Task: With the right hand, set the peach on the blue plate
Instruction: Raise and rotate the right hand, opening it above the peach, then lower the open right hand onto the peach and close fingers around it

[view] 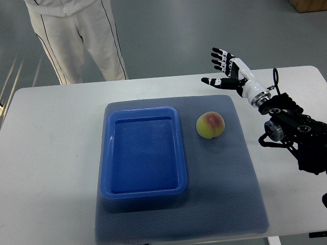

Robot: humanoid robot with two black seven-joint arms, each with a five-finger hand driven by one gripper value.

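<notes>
Blue plate (144, 151) is sitting empty on grey mat (179, 168), white table (51, 153). Peach (210, 125) is lying on the mat just right of the plate. Right hand (226, 69) is hovering beyond, fingers spread, holding nothing. Person's legs (76, 35) are standing behind the table.

One peach (210, 125); one blue plate (144, 152); one grey mat (225, 194); one robot hand (225, 69); one person (76, 30).
</notes>
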